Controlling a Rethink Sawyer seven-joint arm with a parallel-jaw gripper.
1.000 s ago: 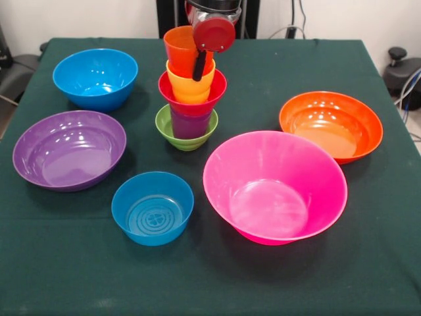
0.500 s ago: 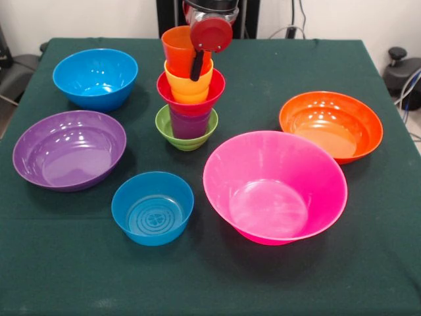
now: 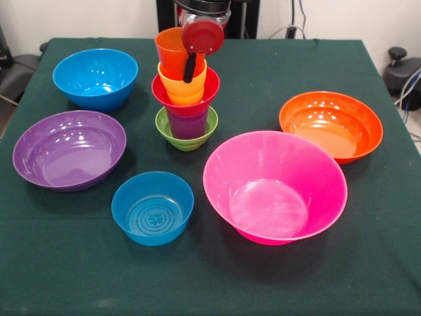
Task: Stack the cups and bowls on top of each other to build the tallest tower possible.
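Tower [image 3: 185, 92] stood mid-table toward the far side: green bowl [image 3: 187, 131] at bottom, then purple cup [image 3: 189, 124], red bowl [image 3: 186, 95], yellow cup [image 3: 182, 84], orange cup [image 3: 172, 51] on top, leaning left. Gripper [image 3: 191, 66] sat at orange cup's rim w/ one dark finger [image 3: 190, 68] down its front; probably gripping, but open or closed couldn't be told. Pink bowl [image 3: 275, 186] stood nearer, right of tower.

Green-clothed table [image 3: 368, 263] bearing bowls [image 3: 70, 149]

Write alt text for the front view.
A leaning tower of green bowl, purple cup, red bowl, yellow cup and orange cup stands mid-table with the gripper at its top. Around it sit two blue bowls, a purple, an orange and a large pink bowl.
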